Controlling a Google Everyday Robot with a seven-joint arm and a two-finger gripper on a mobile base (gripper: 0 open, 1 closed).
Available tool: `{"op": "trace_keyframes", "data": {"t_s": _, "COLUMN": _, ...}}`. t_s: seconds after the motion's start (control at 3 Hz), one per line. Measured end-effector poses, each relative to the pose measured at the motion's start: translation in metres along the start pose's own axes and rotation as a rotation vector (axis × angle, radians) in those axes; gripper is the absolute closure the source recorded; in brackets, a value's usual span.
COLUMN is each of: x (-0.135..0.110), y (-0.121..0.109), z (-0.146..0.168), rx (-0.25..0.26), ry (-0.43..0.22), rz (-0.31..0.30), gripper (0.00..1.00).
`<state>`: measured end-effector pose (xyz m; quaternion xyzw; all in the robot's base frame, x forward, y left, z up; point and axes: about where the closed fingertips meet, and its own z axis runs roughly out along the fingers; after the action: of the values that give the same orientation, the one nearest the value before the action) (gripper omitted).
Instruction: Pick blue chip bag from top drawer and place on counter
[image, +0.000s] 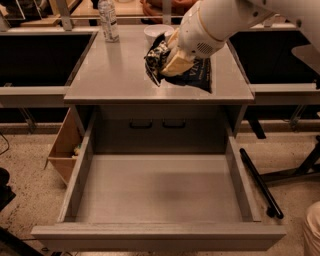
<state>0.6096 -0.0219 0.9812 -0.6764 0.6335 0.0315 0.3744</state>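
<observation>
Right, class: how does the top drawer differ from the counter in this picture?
The top drawer is a walled box, pulled out low; the counter is a flat slab above it. The counter carries a bottle and bowl; the drawer neither. The claw grips the blue chip bag over the counter. Both are grey.

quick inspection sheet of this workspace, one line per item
surface: counter, grey and flat.
job's things: blue chip bag is held low over the counter's right half; contact cannot be told. top drawer stands pulled open, nothing seen inside.
clutter: water bottle at the counter's back left; white bowl at the back, partly behind the arm.
gripper: gripper over the counter, shut on the blue chip bag.
cables: a thin dark one on the floor at the left edge.
surroundings: tan wooden box left of the drawer; black bar on the floor to its right.
</observation>
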Motion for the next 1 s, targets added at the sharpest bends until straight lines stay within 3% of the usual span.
{"op": "trace_keyframes", "data": {"t_s": 0.33, "x": 0.0, "y": 0.001, "z": 0.001, "rx": -0.002, "ry": 0.001, "rz": 0.0, "gripper": 1.0}}
{"op": "trace_keyframes", "data": {"t_s": 0.67, "x": -0.004, "y": -0.017, "z": 0.026, "rx": 0.009, "ry": -0.036, "rz": 0.005, "gripper": 1.0}}
{"op": "trace_keyframes", "data": {"t_s": 1.0, "x": -0.035, "y": -0.083, "z": 0.085, "rx": 0.078, "ry": -0.163, "rz": -0.017, "gripper": 1.0}}
